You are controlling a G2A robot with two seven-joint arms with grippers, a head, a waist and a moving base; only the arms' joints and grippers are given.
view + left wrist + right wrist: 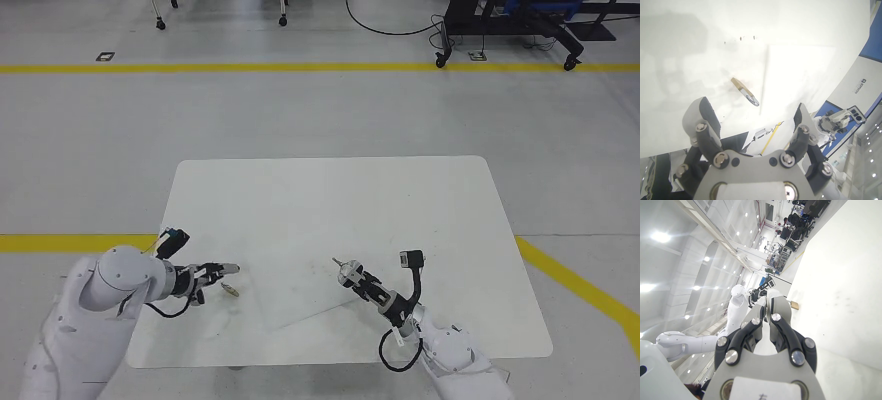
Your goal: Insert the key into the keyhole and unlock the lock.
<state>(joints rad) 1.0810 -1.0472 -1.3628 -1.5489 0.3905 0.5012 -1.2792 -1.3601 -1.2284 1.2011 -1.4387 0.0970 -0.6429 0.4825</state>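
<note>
Here, my left hand [218, 270] [752, 108] hangs low over the near left part of the tabletop [400, 200], its fingers [704, 111] spread wide and holding nothing. The lock [231, 290] [745, 92] stands on its narrow side edge on the tabletop just ahead of those fingertips, roughly in line with the gap between them and not touching either one. Its silver shackle end points back toward my hand and its brass body points away. From above, the lock sits just beside the hand's tip, slightly nearer the front edge.

My right hand [347, 268] [770, 303] is over the near middle of the tabletop, right of centre. Its fingers are pressed almost together on the key [337, 263], and a thin metal tip sticks out past them, toward the far left. The lock is well apart from this hand, off to its left. My right wrist camera shows the lock [794, 305] small on the white surface, past the fingertips.

Beyond the tabletop's far edge a yellow line [300, 68] crosses the floor.
</note>
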